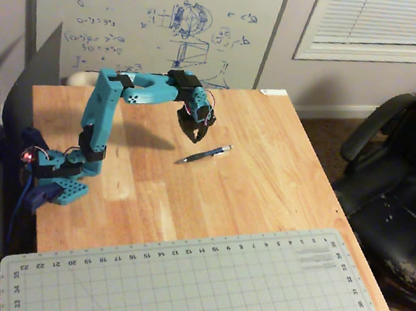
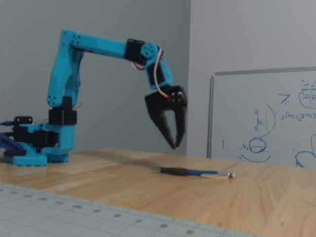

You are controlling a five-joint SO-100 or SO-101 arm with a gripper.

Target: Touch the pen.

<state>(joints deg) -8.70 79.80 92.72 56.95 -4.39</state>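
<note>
The blue arm's black gripper (image 2: pixel 174 144) hangs above the wooden table (image 1: pixel 267 181), fingertips nearly together and holding nothing. The pen (image 1: pixel 204 155) lies flat at its five o'clock in the high fixed view, apart from it.

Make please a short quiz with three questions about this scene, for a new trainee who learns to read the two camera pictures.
1. True or false: the claw touches the pen in the low fixed view.
2. Which thing lies at the near end of the table in the high fixed view?
A. a keyboard
B. a cutting mat
C. a red box
3. Fill in: the pen lies flat on the bare ____ tabletop.

Key
1. False. The claw hangs above the table, its tips clear of the pen.
2. B. The gridded mat is apart from the pen.
3. Wooden.
</note>
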